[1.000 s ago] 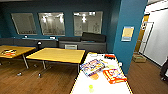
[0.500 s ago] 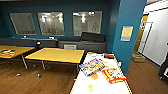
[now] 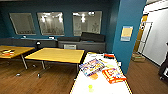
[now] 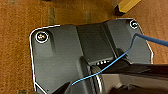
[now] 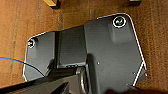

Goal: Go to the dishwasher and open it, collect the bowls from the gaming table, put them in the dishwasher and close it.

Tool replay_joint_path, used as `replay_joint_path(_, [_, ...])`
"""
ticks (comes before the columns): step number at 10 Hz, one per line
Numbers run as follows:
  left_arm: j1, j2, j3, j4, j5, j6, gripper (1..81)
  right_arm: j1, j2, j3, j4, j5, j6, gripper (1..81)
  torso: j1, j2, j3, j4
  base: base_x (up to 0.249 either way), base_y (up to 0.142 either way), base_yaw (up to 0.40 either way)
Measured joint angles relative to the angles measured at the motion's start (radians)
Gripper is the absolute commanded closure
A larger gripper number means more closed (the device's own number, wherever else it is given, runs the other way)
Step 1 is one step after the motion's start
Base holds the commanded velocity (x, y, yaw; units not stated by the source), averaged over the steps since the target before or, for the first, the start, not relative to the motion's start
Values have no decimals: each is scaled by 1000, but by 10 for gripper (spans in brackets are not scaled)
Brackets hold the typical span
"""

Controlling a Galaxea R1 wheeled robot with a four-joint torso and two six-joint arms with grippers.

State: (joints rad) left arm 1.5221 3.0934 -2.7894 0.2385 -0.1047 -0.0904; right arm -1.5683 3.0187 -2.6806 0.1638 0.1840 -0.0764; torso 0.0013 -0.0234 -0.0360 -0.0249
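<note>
Below each wrist camera lies wood-plank floor (image 4: 20,50) beyond the robot's own dark plate; whether either claw is open or closed cannot be told from these views. Both arms appear carried low, over the floor and clear of the furniture.

Ahead, in the head view, the gaming table (image 3: 82,88) with white top and yellow edge runs lengthwise away from the robot, its near end at the bottom of the picture, slightly right of centre. Neither arm can be judged the nearer. On its top lie a colourful flat box (image 3: 91,67), an orange-red box (image 3: 113,75) just beside it, a small red item (image 3: 109,55) at the far end and a small yellow-green object (image 3: 90,87) near the close end. No bowl can be made out with certainty.

Left of it stand two yellow-topped tables (image 3: 57,55). A blue pillar (image 3: 126,37) rises at the right.
</note>
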Motion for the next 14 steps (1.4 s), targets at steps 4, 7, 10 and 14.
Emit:
replay_joint_path(4, [0, 1, 0, 0, 0, 0, 10, 0, -220, 343, 9, 51, 29, 10, 0, 0, 0, 0, 0, 0, 0])
replay_joint_path(7, [0, 7, 0, 0, 0, 0, 10, 11, -460, 679, 17, 96, 53, 10, 0, 0, 0, 0, 0, 0, 0])
replay_joint_path(10, [0, 7, 0, 1, -1, 0, 10, 11, -739, 985, 22, 161, 67, 10, 0, 0, 0, 0, 0, 0, 0])
replay_joint_path(14, [0, 6, 0, 1, -3, 0, 10, 18, -1088, 1311, 44, 251, 78, 10, -1, 0, -74, 0, 0, 0, 0])
